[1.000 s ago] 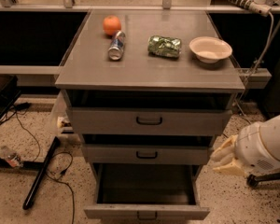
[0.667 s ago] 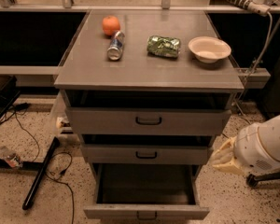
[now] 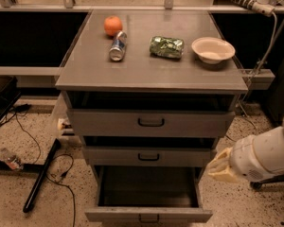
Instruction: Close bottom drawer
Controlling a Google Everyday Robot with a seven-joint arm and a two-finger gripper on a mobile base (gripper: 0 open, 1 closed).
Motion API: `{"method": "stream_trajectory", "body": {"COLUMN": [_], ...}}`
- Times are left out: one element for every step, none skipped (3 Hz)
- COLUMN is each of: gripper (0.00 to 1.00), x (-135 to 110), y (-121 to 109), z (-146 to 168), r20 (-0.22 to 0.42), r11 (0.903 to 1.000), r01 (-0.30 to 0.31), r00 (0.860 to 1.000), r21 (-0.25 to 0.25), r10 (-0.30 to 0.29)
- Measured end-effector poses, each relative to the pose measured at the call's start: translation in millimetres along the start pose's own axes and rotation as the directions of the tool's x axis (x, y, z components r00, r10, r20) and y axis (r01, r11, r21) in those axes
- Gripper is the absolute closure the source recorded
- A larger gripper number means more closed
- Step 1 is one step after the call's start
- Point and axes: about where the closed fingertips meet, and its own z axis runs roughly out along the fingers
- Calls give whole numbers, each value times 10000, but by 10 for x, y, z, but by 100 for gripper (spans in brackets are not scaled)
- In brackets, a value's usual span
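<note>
I count three drawers. The bottom drawer (image 3: 149,215) sits lowest, pulled far out, dark inside. My claw (image 3: 221,167) hangs just right of it, apart; whether it is spread I cannot tell. The counter (image 3: 146,72) carries one orange (image 3: 113,25), one can (image 3: 118,46), one green packet (image 3: 166,47) and one bowl (image 3: 213,49).

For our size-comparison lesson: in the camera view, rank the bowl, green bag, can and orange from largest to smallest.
1. bowl
2. green bag
3. can
4. orange, which looks close to the can

The gripper is low right, beside the cabinet.
</note>
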Motion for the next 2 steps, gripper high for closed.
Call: {"method": "stream_trajectory", "body": {"gripper": [100, 100], "x": [318, 714], "y": [-24, -163], "z": [697, 1311], "r20": [394, 597], "r11": [9986, 9942], "r01": [-517, -1056], "r00": [9979, 9928], "r21": [-87, 185], "r10": [520, 1043]}}
